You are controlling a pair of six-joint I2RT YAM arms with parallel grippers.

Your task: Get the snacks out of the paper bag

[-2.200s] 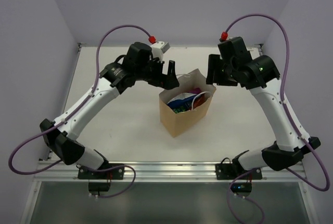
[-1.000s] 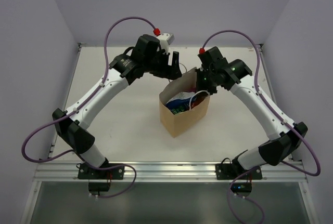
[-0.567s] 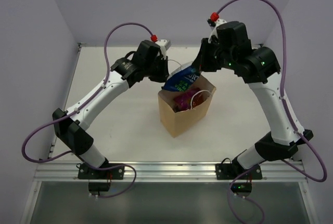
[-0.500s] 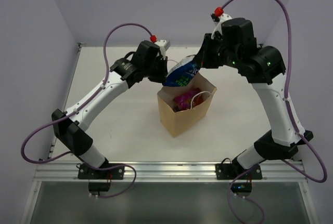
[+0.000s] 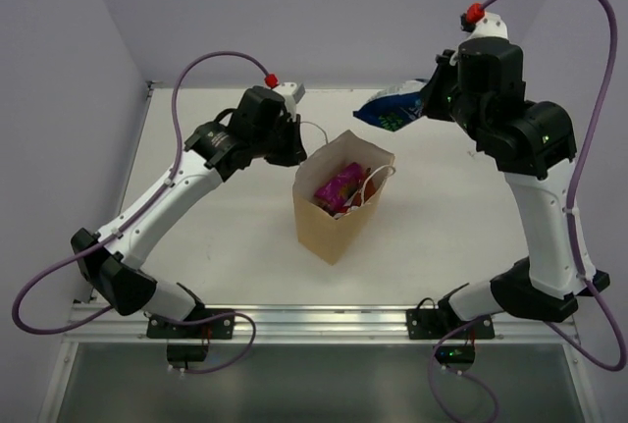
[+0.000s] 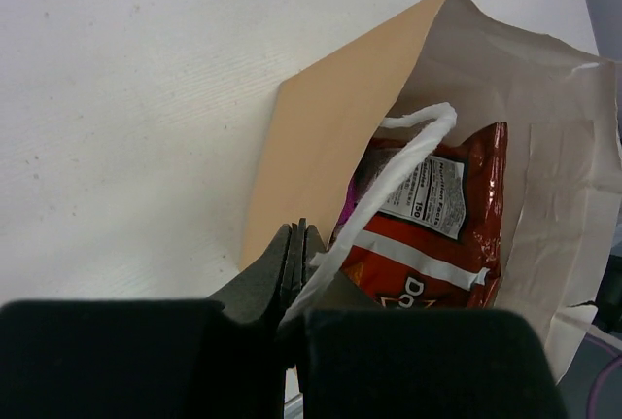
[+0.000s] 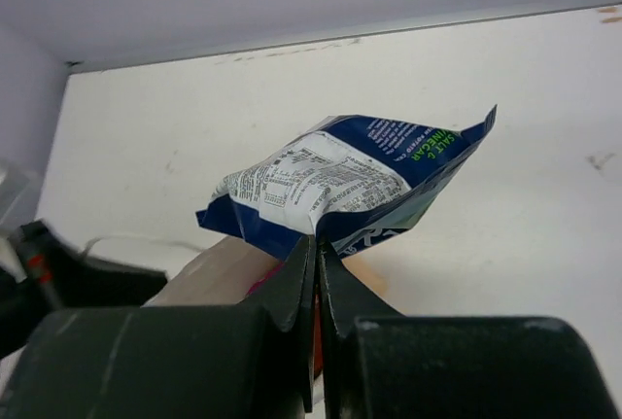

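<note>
Bag [image 5: 334,222] stands upright mid-table [image 5: 216,237], mouth open; a magenta packet [image 5: 337,185] shows inside; left gripper [image 5: 292,143] sits at its far-left rim by a white handle [image 5: 314,129]; right gripper [image 5: 424,99] holds a blue packet [image 5: 391,109] aloft, right of the bag.

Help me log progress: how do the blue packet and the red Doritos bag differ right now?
The blue packet hangs in the air, clear of the paper bag; the red Doritos bag lies inside it. The blue packet is pinched by the shut right gripper; nothing grips the red Doritos bag, though the left gripper pinches the paper bag's white cord handle beside it. Both are glossy, crinkled packets.
</note>
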